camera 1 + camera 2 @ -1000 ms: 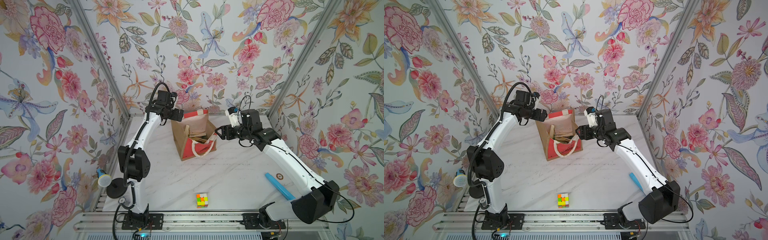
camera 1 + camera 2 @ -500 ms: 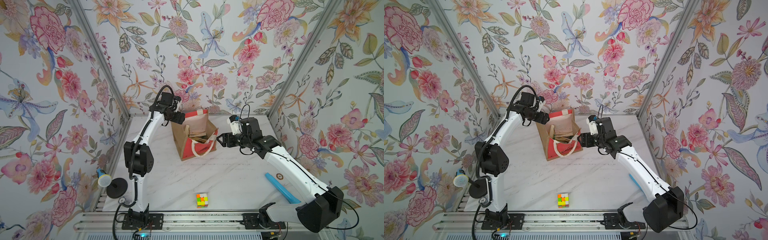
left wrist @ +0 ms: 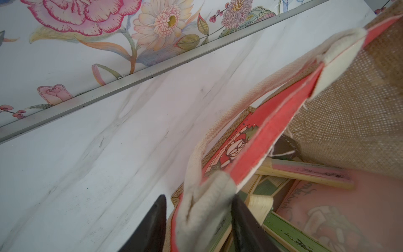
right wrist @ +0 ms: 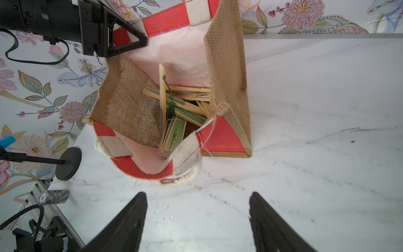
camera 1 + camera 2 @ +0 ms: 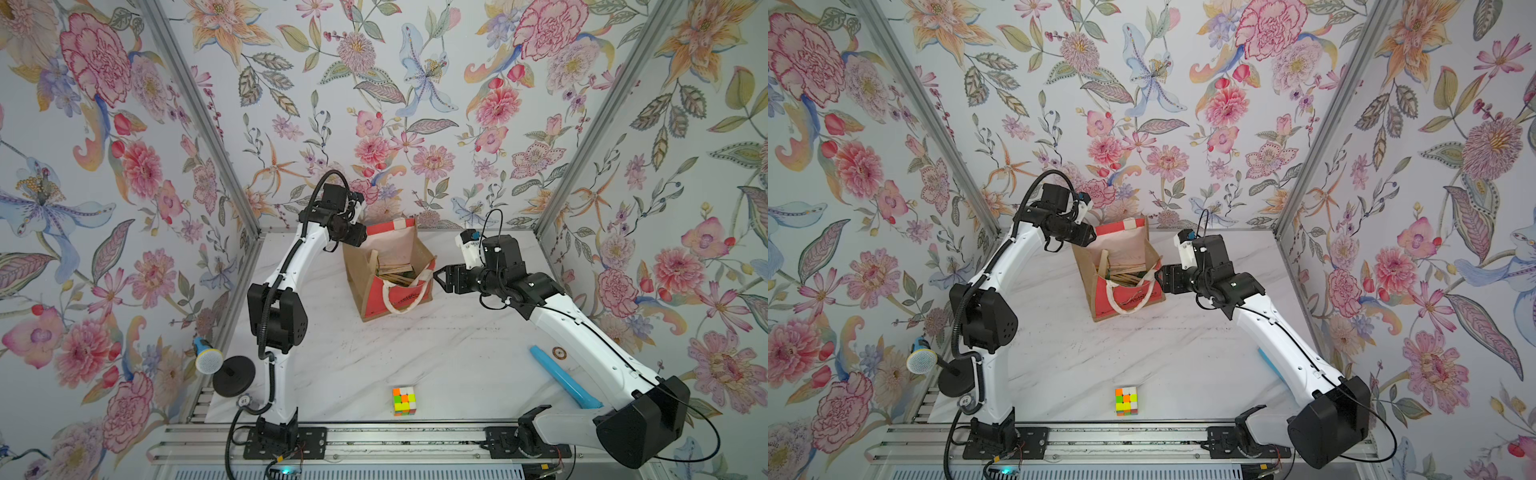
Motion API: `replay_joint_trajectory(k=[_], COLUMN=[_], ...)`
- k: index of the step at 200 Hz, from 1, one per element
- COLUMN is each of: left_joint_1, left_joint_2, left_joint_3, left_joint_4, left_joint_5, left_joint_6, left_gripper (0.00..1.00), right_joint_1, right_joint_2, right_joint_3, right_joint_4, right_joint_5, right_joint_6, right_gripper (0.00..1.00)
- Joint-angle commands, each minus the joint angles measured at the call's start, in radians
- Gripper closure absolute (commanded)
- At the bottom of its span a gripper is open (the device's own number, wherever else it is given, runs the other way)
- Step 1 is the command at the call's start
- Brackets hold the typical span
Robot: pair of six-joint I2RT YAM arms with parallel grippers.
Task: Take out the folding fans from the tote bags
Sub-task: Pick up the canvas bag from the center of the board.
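**Fans lie low inside the bag; your right pincer faces its mouth.**
The folding fans (image 4: 174, 104) lie crossed on the floor of the tote bag (image 4: 229, 65), long axes mostly flat, with one leaning fan (image 4: 162, 87) propped up the bag's back lining. Your right pincer (image 4: 197, 196) hangs just outside the bag's rim, jaws wide apart and empty, so the fans sit ahead of it and down. It looks the farther arm. Your left pincer (image 3: 198, 197) straddles the bag's opposite rim corner where a handle (image 3: 218, 113) is sewn on, but you cannot tell whether it grips. Both wrist views look into the pile. Both top views show a sliver.
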Motion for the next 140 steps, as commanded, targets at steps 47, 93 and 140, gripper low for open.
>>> replay_joint_trajectory(k=[47,93,140], left_joint_1=[0.004,0.003,0.010], left_joint_2=[0.018,0.006,-0.105], left_joint_3=[0.027,-0.004,-0.155], left_joint_4=[-0.056,-0.038,0.278], left_joint_5=[0.047,0.069,0.135], left_joint_6=[0.019,0.002,-0.195], left_gripper=[0.76,1.00,1.00], right_joint_1=[0.006,0.005,0.002], right_joint_2=[-0.028,-0.038,-0.051], right_joint_3=[-0.021,-0.032,-0.045], right_joint_4=[0.023,0.026,0.032], right_joint_5=[0.014,0.021,0.008], right_joint_6=[0.013,0.012,0.004], right_gripper=[0.24,0.24,0.24])
